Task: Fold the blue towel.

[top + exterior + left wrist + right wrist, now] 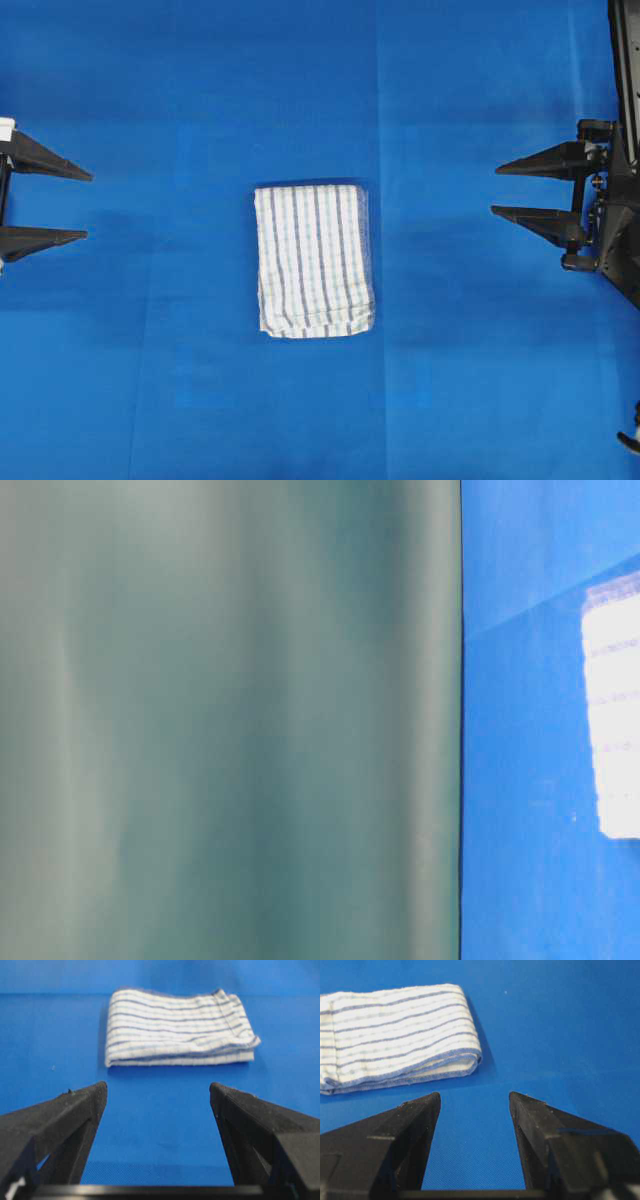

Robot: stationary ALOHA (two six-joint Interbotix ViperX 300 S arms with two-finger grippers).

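Plain blue table covering (180, 380) spread flat across the whole work surface, faint crease lines visible; at its centre the blue towel (314, 260), white cloth with thin blue stripes, already doubled into a compact upright rectangle of several layers, stacked edges showing along the near side in the left wrist view (177, 1027) and a rounded fold at the corner in the right wrist view (400, 1035); judged from this shape, folding complete or nearly so. Left gripper (88, 207) at the left margin, fingers spread wide and empty, pointed toward the towel but well apart from it; right gripper (494, 191) at the right margin, likewise wide apart and holding nothing, also well clear of the cloth. Both set back to the sides, probably to leave the finished bundle undisturbed and in plain sight from overhead. Table-level view mostly filled by a blurred grey-green surface (230, 720) of uncertain identity, only an overexposed strip of towel at the right edge.
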